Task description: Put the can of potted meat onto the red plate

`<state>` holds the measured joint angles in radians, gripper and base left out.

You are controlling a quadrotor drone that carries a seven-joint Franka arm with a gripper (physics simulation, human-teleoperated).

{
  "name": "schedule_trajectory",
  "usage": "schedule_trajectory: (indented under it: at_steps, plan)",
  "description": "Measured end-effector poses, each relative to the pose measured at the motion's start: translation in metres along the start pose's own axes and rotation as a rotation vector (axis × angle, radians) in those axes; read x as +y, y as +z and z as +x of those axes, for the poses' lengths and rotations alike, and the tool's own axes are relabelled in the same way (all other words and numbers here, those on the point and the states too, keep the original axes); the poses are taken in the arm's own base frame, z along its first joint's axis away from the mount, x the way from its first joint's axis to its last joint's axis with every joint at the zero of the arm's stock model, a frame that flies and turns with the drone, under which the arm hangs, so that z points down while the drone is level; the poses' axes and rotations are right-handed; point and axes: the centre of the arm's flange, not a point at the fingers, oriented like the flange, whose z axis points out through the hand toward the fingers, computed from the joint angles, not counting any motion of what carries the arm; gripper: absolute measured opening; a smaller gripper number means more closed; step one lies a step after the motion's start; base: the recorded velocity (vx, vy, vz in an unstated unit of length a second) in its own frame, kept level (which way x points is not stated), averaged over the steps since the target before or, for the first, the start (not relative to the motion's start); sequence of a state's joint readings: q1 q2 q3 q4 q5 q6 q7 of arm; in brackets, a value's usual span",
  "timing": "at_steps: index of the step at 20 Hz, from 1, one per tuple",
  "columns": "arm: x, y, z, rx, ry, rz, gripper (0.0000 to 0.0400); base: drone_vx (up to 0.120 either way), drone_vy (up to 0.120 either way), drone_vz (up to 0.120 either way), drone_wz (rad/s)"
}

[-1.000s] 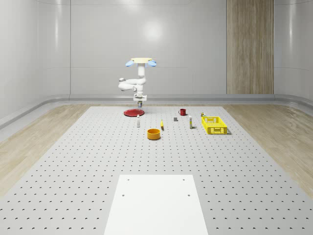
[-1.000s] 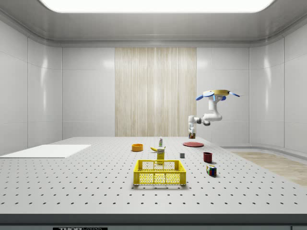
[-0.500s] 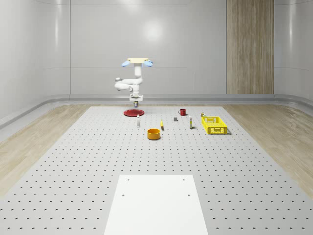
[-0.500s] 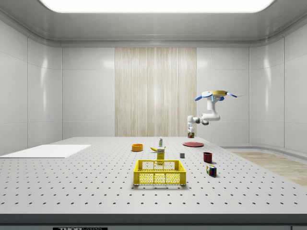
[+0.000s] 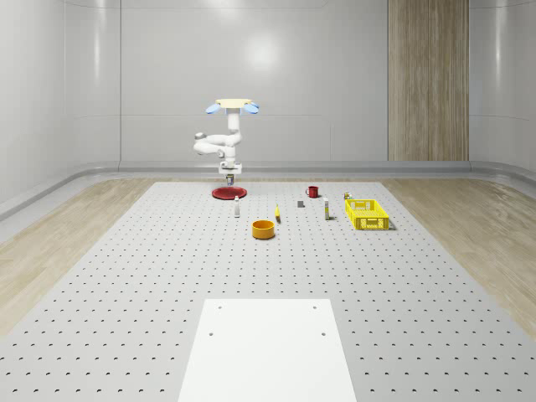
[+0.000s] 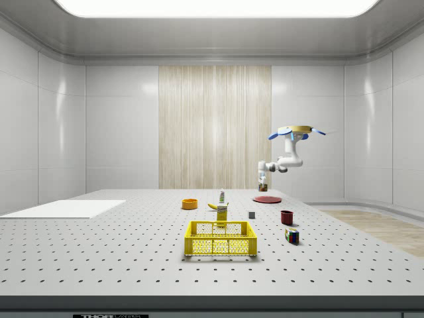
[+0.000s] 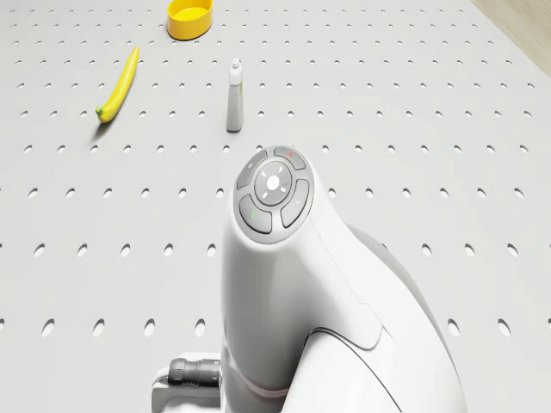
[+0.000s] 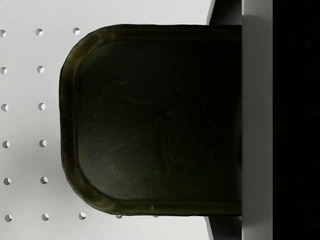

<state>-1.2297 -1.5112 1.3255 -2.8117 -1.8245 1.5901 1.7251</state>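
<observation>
Near the perforated grey table's (image 5: 126,276) far edge, the hovering drone (image 5: 232,105) holds the gripper (image 5: 229,173), jaws clamped on the dark rounded potted-meat can (image 8: 155,120), above the flat red plate (image 5: 227,193); lower squarely, then release.

Over the past second the hovering drone (image 5: 232,105) has drifted toward the whole-scene view's left, from a spot above the red plate's (image 5: 227,193) right edge to one above its middle. In the side view it has edged toward that view's left and slightly lower, near the far end of the desk (image 5: 268,268). The arm (image 5: 215,145) has swung with it, bringing the gripper (image 5: 229,174) and the can of potted meat (image 8: 155,120) clamped in its jaws over the plate, just above its surface.
</observation>
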Motion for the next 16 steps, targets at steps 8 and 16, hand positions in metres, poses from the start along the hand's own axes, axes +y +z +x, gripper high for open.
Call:
schedule_trajectory:
  at_steps: [8, 16]
  plan:
    - [0.000, 0.036, 0.000, -0.001, 0.002, 0.000, 0.0282, 0.000, 0.000, 0.000, 0.000]
    - [0.000, 0.064, 0.000, 0.000, -0.001, 0.000, 0.0317, 0.000, 0.000, 0.000, 0.000]
